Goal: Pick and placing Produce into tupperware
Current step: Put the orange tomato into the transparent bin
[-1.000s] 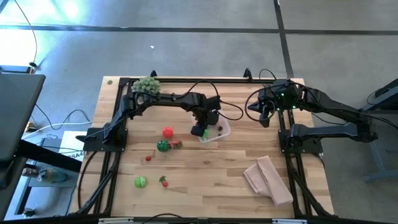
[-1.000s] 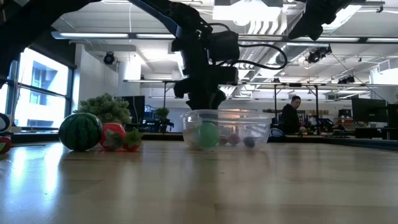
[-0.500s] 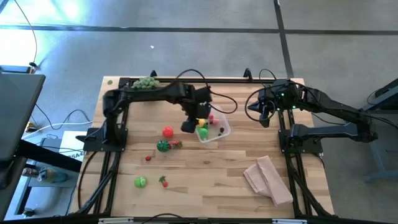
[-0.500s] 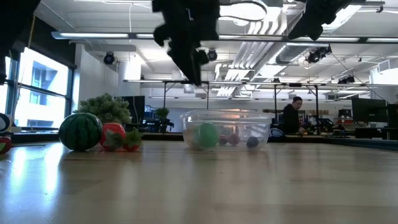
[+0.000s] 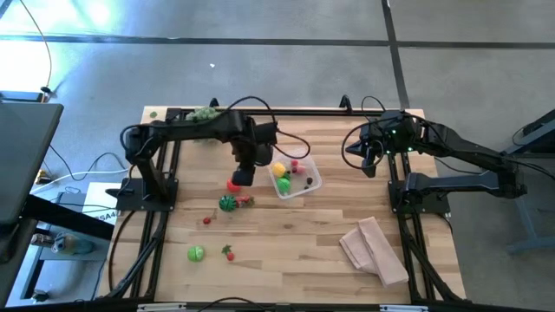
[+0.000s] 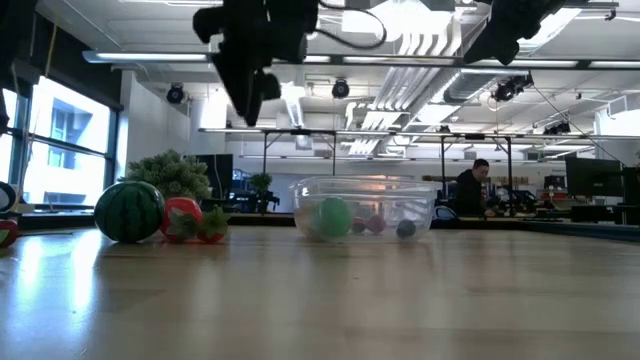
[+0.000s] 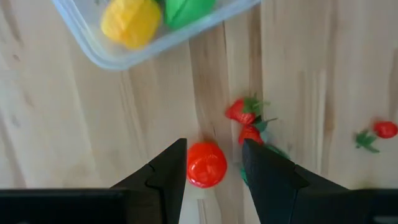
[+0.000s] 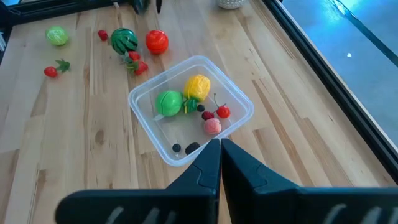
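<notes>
The clear tupperware (image 5: 297, 178) (image 8: 163, 144) sits mid-table and holds a yellow fruit (image 8: 196, 86), a green fruit (image 8: 168, 102), a pink one, cherries and dark berries. A red tomato (image 7: 206, 165) (image 5: 232, 185) lies on the wood to its left. Beside it are a toy watermelon (image 5: 227, 203) and strawberries (image 7: 244, 112). Nearer lie a green apple (image 5: 196, 253) and small red pieces. My left gripper (image 7: 213, 144) (image 5: 242, 177) hangs open, high above the tomato (image 6: 252, 100). My right gripper (image 8: 219, 144) (image 5: 368, 165) waits shut at the far right.
A pale-green spiky plant (image 5: 202, 113) stands at the far left corner. A tan folded cloth (image 5: 374, 250) lies near the right front. Bare wood stretches between the tupperware and the cloth. A person (image 6: 466, 188) sits in the room beyond the table.
My left gripper has risen out of the tupperware and travelled toward the table's left, ending above the red tomato. The green fruit stays in the tupperware.
</notes>
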Tool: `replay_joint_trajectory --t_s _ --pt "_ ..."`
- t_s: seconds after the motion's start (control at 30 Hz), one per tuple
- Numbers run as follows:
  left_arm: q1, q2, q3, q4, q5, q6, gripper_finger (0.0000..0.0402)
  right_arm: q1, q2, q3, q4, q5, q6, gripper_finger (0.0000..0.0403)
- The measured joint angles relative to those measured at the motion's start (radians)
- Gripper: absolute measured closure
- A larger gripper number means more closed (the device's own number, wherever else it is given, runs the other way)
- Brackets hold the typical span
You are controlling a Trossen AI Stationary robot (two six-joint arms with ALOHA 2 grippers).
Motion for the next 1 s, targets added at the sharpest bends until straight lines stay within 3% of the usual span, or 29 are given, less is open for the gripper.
replay_joint_trajectory --t_s 0.27,0.63,1.0 --pt "0.000 -0.030 -0.215 0.096 -0.019 0.001 0.0257 0.000 0.000 0.000 0.000 0.000 0.000 0.0399" --pt "0.000 -0.293 -0.581 0.368 -0.029 -0.019 0.0257 0.000 0.000 0.000 0.000 0.000 0.000 0.0399" --pt "0.000 -0.326 -0.694 0.498 -0.025 -0.020 0.0257 0.000 0.000 0.000 0.000 0.000 0.000 0.0399"
